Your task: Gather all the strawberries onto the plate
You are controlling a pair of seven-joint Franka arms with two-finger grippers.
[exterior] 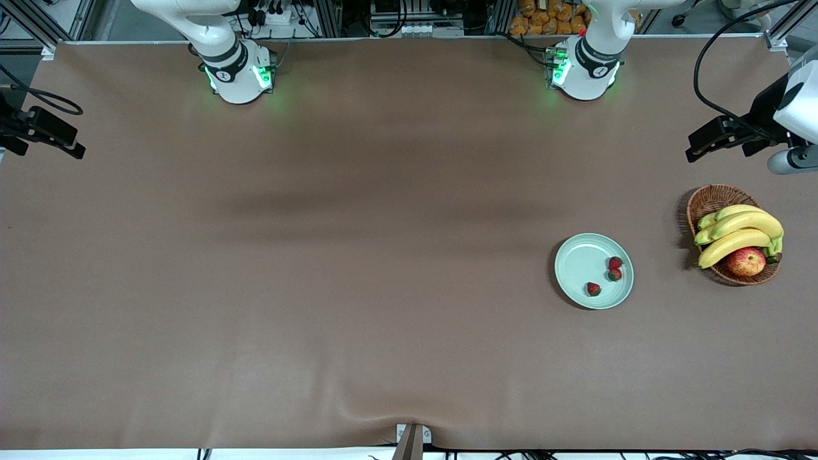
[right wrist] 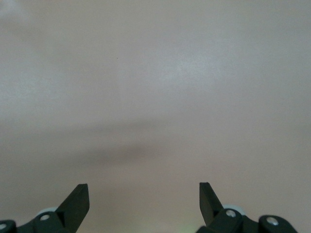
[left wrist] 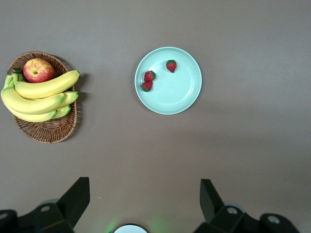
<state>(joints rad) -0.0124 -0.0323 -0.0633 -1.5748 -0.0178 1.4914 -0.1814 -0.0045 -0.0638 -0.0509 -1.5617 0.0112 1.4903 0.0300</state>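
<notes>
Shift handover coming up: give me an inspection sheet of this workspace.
Surface: brown table cover, slight ripple at the edge nearest the front camera.
Job's things: three strawberries all lie in the plate.
Clutter: wicker basket with bananas and an apple, beside the plate toward the left arm's end.
Grippers: left gripper open, empty; right gripper open, empty over bare cover.
Cables: black cable by the left arm's end.
Surroundings: aluminium frame past the bases.

The brown tabletop [exterior: 319, 287] carries a pale mint-green plate [exterior: 578, 262] toward the left arm's end; near it, closer to that end, sits a wicker basket [exterior: 709, 201] of fruit.
</notes>
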